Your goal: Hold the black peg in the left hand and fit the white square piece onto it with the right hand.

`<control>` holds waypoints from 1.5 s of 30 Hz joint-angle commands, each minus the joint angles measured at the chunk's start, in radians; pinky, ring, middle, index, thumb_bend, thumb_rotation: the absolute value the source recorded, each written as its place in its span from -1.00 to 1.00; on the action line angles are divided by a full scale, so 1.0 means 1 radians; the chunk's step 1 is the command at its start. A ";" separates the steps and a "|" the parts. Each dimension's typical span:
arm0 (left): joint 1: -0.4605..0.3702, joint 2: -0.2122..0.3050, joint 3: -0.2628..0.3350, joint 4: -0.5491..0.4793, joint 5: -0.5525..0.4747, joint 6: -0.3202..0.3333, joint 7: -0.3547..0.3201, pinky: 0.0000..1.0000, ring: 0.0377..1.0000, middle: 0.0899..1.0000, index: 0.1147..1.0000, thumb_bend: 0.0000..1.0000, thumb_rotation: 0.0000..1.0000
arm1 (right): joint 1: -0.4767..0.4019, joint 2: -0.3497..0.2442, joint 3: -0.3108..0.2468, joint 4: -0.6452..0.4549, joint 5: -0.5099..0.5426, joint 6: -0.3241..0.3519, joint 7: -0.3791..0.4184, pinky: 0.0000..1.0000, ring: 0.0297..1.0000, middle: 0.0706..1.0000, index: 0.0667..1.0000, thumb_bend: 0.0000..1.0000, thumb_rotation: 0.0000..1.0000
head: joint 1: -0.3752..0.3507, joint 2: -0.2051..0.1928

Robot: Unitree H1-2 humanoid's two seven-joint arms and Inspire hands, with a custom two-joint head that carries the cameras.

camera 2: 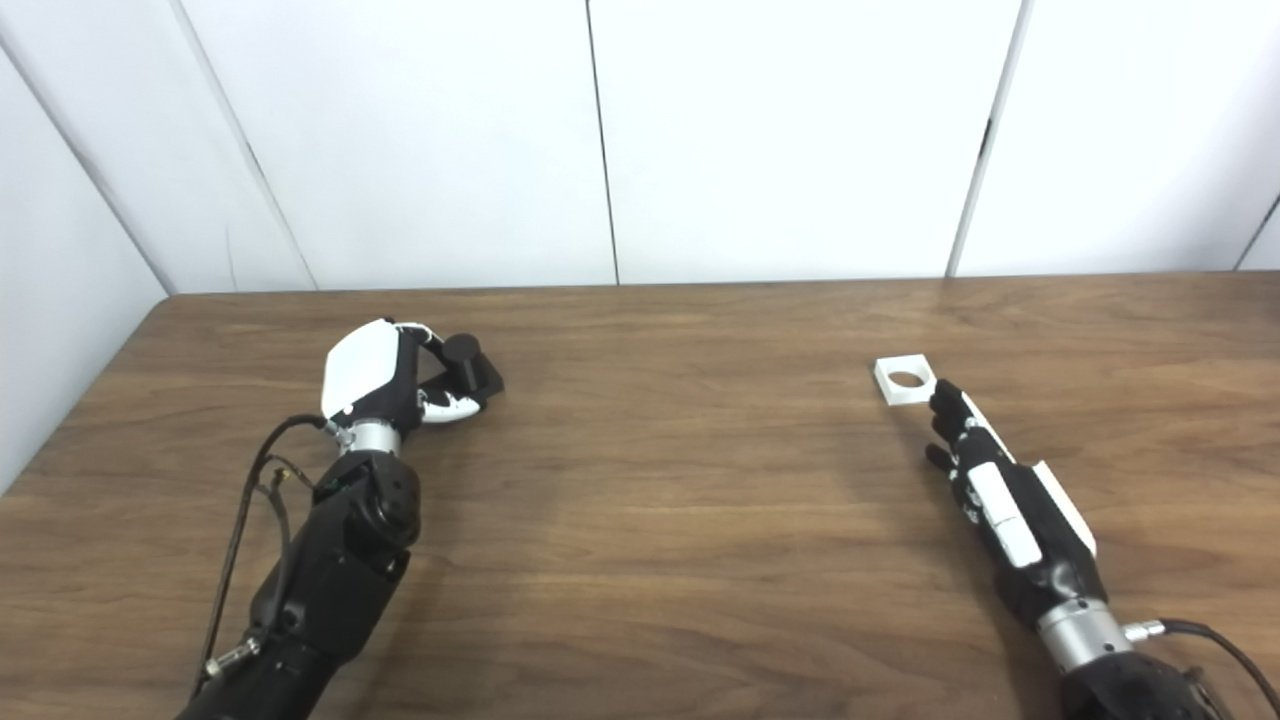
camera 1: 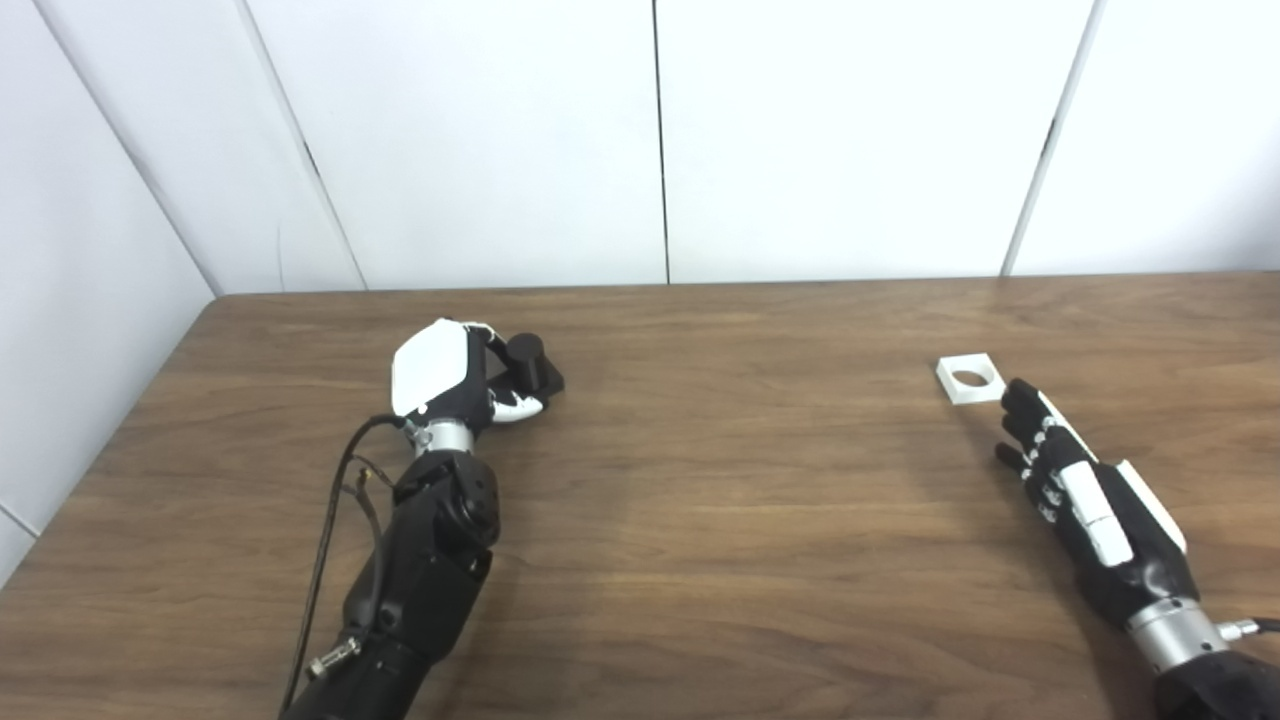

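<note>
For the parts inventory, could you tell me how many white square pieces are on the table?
1: the white square piece lies flat on the table's right side, just beyond the right hand.

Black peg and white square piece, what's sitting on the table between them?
Nothing: bare wooden table separates the black peg from the white square piece, in both eye views.

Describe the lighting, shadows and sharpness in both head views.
Left eye view: even, soft light, no glare on the wooden table; faint shadow beside the left hand and black peg. Right eye view: same flat light; the white square piece is slightly soft-edged, and the right hand casts a weak shadow.
</note>
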 commanded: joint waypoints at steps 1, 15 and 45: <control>-0.010 0.015 -0.003 -0.007 0.003 0.004 0.004 0.76 0.91 0.63 -0.16 0.04 -0.86 | -0.007 -0.013 -0.008 -0.025 0.012 -0.014 0.007 0.95 1.00 0.98 0.96 0.42 0.78 | -0.001 0.002; 0.045 -0.001 -0.006 -0.132 -0.030 0.010 -0.033 0.68 0.90 0.62 -0.17 0.03 -0.87 | -0.013 -0.016 -0.006 -0.033 0.016 -0.003 0.006 0.98 1.00 1.00 0.97 0.42 0.77 | -0.022 0.013; 0.324 -0.099 -0.192 -0.582 0.097 -0.002 -0.216 0.59 0.87 0.67 -0.16 0.03 -0.86 | -0.017 0.035 0.041 -0.098 -0.059 0.058 -0.043 0.99 1.00 1.00 0.99 0.38 0.78 | -0.136 0.044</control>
